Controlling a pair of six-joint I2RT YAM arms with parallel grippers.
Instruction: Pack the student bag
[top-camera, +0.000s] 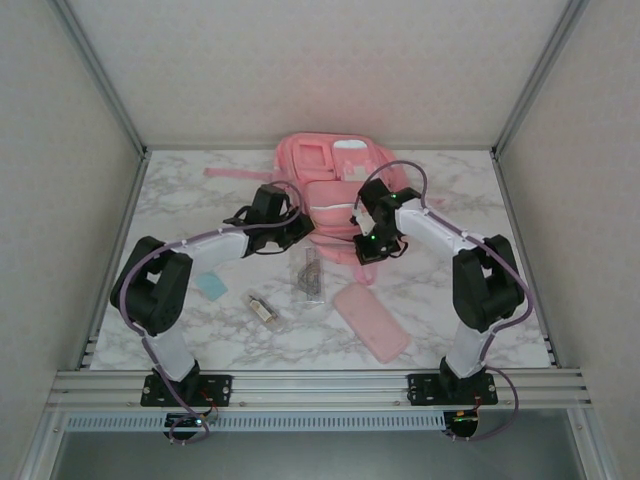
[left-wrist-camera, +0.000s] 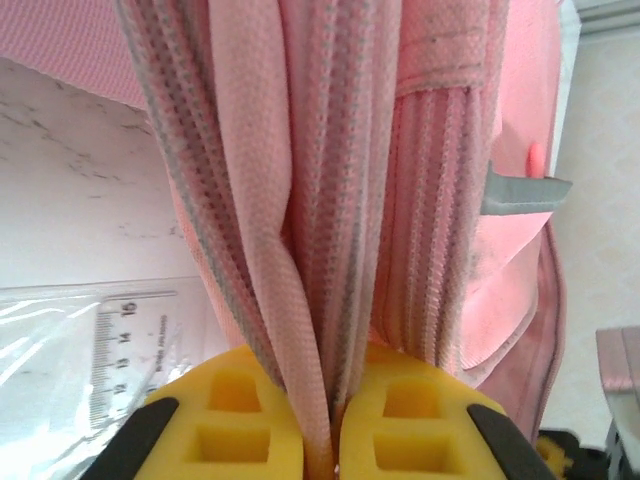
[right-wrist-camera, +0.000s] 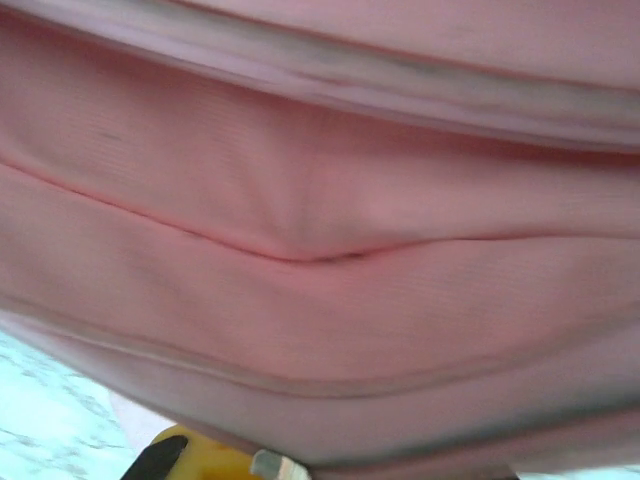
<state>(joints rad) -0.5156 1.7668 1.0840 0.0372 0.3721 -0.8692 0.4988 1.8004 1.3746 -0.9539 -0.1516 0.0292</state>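
The student bag (top-camera: 335, 185), a big pink backpack, lies at the back middle of the table. My left gripper (top-camera: 291, 232) is at its near left edge. In the left wrist view the yellow fingers (left-wrist-camera: 250, 420) of the left gripper (left-wrist-camera: 333, 440) are pressed together on a fold of the bag's ribbed pink fabric (left-wrist-camera: 320, 200). My right gripper (top-camera: 368, 246) is at the bag's near right edge. In the right wrist view pink fabric (right-wrist-camera: 320, 250) drapes over the jaws. One yellow finger (right-wrist-camera: 195, 455) and a small metal piece (right-wrist-camera: 272, 466) show beneath it, and the gripper looks shut on the bag's edge.
Loose items lie in front of the bag: a ruler in a clear sleeve (top-camera: 310, 275) (left-wrist-camera: 115, 350), a flat pink pencil case (top-camera: 370, 322), a small bottle (top-camera: 262, 307) and a flat light-blue square. Frame posts stand at the table's sides.
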